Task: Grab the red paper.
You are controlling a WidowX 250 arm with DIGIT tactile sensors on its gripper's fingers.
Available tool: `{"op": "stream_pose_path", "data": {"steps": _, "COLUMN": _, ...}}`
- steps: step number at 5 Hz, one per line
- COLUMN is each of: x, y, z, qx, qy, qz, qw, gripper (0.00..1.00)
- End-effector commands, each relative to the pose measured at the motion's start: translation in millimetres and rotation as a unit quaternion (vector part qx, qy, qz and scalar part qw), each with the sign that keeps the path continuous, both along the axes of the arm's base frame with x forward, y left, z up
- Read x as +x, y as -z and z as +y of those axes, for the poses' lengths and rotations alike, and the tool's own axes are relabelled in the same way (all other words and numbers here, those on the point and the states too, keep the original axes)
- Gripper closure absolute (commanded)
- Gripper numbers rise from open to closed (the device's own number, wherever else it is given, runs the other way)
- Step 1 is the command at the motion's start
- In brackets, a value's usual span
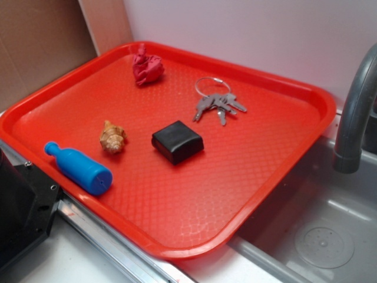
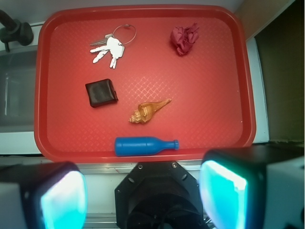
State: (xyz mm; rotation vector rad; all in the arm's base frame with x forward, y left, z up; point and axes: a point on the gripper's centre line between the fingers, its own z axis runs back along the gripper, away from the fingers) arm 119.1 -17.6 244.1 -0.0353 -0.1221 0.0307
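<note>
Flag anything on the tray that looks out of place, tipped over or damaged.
The blue bottle lies on its side near the tray's front rim, and the red paper is a crumpled wad. Keys, black case and seashell look fine; nothing spilled.

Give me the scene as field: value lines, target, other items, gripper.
target: red paper, crumpled, far corner of tray, apart from other items
keys: far side, on ring
black case: mid tray
shell: mid tray, near bottle
blue bottle: lying at near edge
gripper: open, off the tray, holding nothing
sink: beside tray
</note>
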Motion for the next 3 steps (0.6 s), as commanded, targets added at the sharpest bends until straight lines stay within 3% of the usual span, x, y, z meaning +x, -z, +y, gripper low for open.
{"op": "stream_pose_path", "data": {"steps": 1, "x": 0, "y": 0, "z": 0, "qx": 0.000, "qy": 0.000, "qz": 0.000, "qw": 1.000, "gripper": 0.00}}
{"op": "stream_pose_path", "data": {"steps": 2, "x": 36, "y": 32, "z": 37, "qx": -0.019, "qy": 0.011, "qz": -0.039, "qw": 0.999, "gripper": 0.00}}
{"op": "stream_pose_path", "data": {"steps": 3, "x": 81, "y": 58, "z": 70, "qx": -0.009, "qy": -0.009, "qz": -0.068, "qw": 0.998, "gripper": 0.00}}
